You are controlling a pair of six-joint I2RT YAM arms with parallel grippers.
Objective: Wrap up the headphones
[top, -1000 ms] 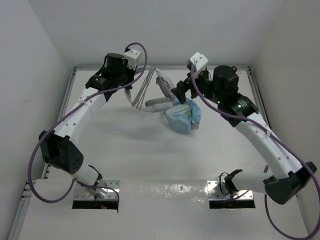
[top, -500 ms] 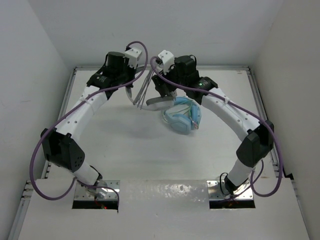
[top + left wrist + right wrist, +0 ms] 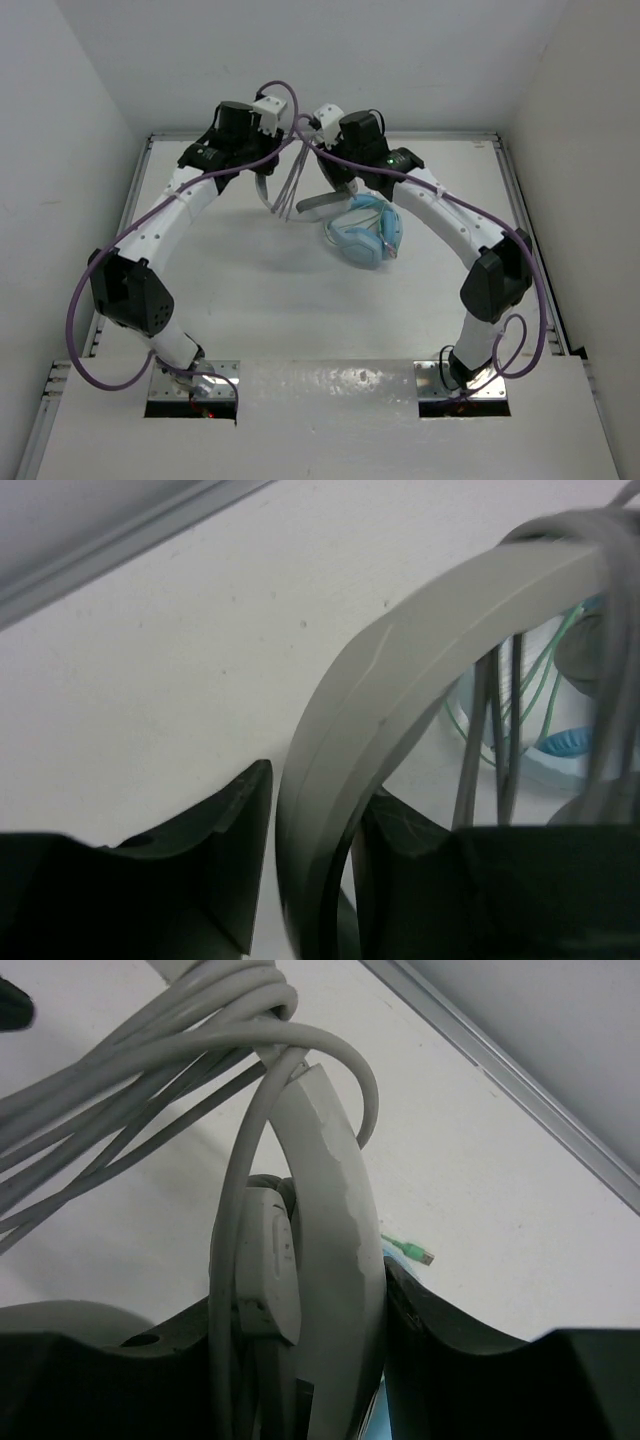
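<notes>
Headphones (image 3: 330,1190) band smooth matt plastic, scuffed; cable (image 3: 100,1070) smooth, rubbery; table (image 3: 120,700) matt, faintly speckled.

The right hand (image 3: 300,1345) apparently clamps the white headphones (image 3: 335,1195), grey cable (image 3: 110,1060) looped over the band

We are in a robotics lab cell, not a home or a shop. A plain white table (image 3: 260,300) is boxed in by bare white walls (image 3: 60,110) with a metal rail (image 3: 522,210) along its edge, and there is no furniture or decoration around it. Two white and black robot arms, the left arm (image 3: 170,215) and the right arm (image 3: 450,215), rise from metal mounting plates (image 3: 220,372) fixed at the near edge, and loose purple cables (image 3: 70,335) loop along them, as we find on an experimental rig.
</notes>
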